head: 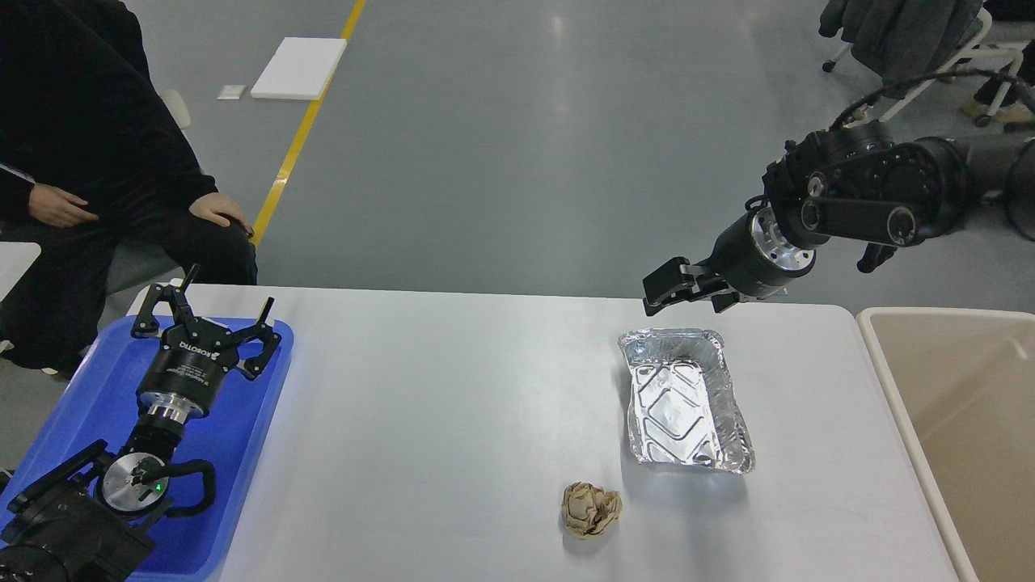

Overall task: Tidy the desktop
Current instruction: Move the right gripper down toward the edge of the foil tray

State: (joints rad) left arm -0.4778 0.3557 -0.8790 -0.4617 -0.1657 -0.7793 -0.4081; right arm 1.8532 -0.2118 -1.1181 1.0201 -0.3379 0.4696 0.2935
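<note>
The desktop [453,420] is a wide white tabletop. An empty, shiny foil tray [686,402] lies on its right half. A crumpled brown paper ball [590,509] lies in front of the tray, near the front edge. My right gripper [689,297] hangs open and empty well above the table's far edge, right behind the foil tray's far end. My left gripper [217,314] is open and empty over the blue tray [234,453] at the left, fingers pointing away from me.
A beige rimmed bin [889,388] stands against the table's right edge. A seated person in black [97,162] is behind the far left corner. A white board [299,68] lies on the grey floor beyond.
</note>
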